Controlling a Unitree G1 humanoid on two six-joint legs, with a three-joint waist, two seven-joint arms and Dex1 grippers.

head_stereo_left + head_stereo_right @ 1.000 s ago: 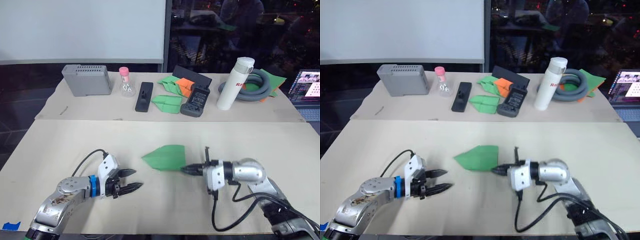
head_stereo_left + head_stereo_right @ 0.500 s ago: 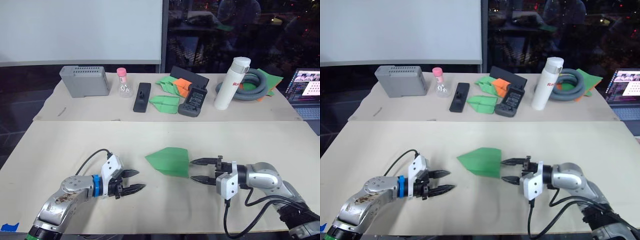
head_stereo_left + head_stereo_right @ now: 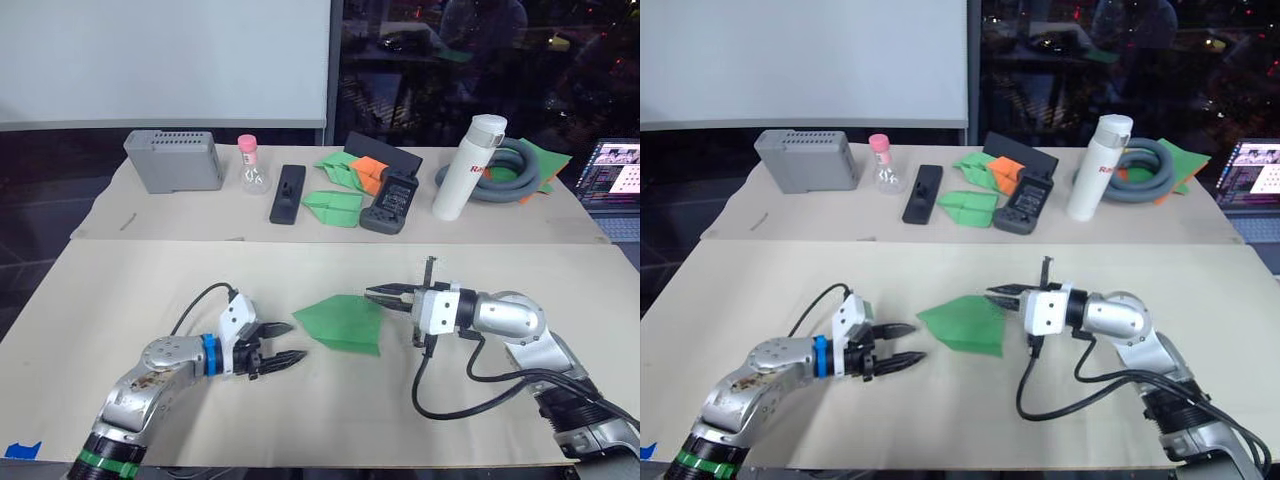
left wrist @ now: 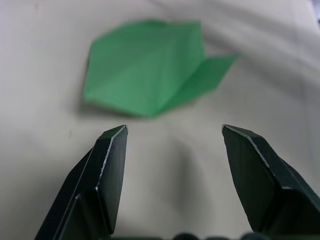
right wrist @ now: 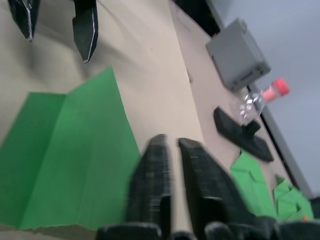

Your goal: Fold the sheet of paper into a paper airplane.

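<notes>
The sheet of paper [image 3: 345, 322] lies on the near table as a bright green creased wedge, pointing left; in the left wrist view it [image 4: 145, 65] has a narrow flap at one side. My left gripper [image 3: 295, 340] is open just left of the paper's near corner, with nothing between its fingers [image 4: 112, 165]. My right gripper [image 3: 370, 294] is nearly shut with its tips over the paper's far right edge. In the right wrist view its fingertips [image 5: 160, 150] show just right of the green paper [image 5: 75, 150]. I cannot tell whether they touch it.
On the back table stand a grey box [image 3: 172, 160], a flask with a pink cap [image 3: 254, 170], a black bar [image 3: 289, 192], small green darts [image 3: 335, 205], an orange dart [image 3: 368, 170], a black handset [image 3: 392, 203], a white bottle [image 3: 465, 170], a hose coil [image 3: 515, 165] and a laptop [image 3: 615, 180].
My right gripper closed two seconds ago, then opened slightly and swung to the paper's far right edge. My left gripper moved right, close to the paper.
</notes>
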